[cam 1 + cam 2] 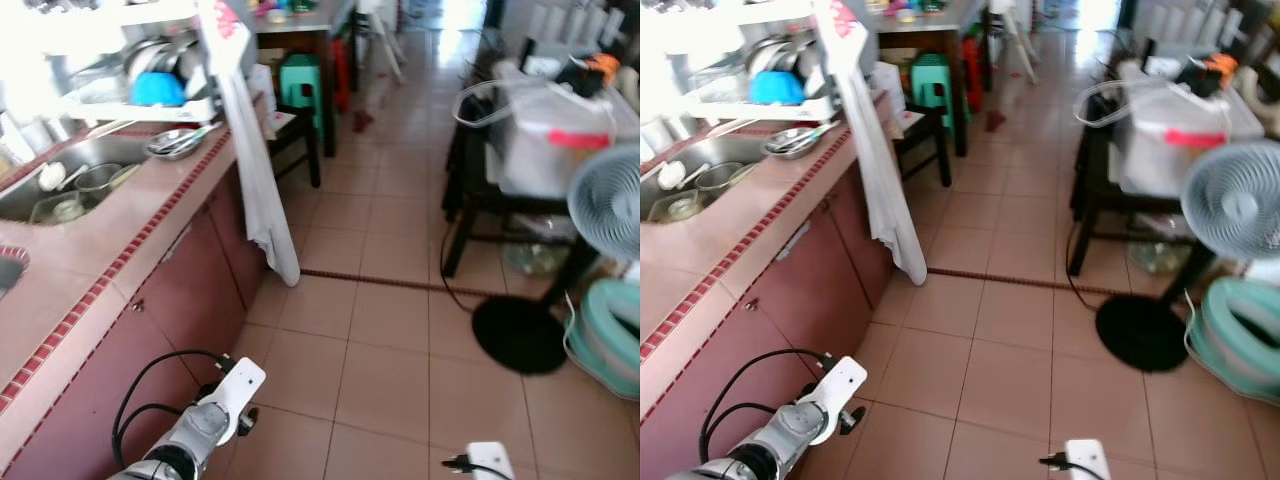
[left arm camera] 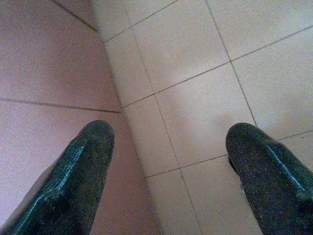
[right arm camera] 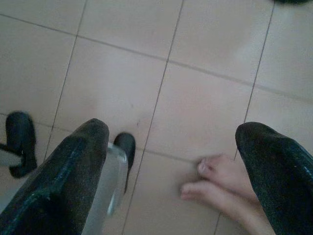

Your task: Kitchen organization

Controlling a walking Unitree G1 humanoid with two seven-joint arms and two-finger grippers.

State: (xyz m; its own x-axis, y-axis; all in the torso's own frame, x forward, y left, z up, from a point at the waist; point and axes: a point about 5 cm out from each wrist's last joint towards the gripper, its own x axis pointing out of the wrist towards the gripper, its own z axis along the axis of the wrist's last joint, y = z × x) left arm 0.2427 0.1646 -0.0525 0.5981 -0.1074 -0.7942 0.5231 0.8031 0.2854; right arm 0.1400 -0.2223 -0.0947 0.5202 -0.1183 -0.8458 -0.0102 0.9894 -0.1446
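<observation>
Left hand (image 2: 166, 166) hangs low beside cabinet (image 1: 170, 310), spread, empty; right hand (image 3: 171, 166) likewise.

Floor: beige tiles (image 1: 380, 330), with a dark strip (image 1: 370, 279) crossing them mid-scene.
Left: a white cloth (image 1: 258, 170) hangs down the cabinet front, its lower end just above the floor.
Background, just left of centre: a green plastic stool (image 1: 298, 80) beside a dark chair (image 1: 290, 135).
Right: a black table (image 1: 470, 190) carries a translucent plastic container (image 1: 545, 140) with a red mark.
Near right: a standing fan (image 1: 610, 200), its round black base (image 1: 520, 335) on the tiles; a teal tub (image 1: 610, 335) just beside it.
Right wrist view: a person's bare toes (image 3: 220, 183) on the tile.
</observation>
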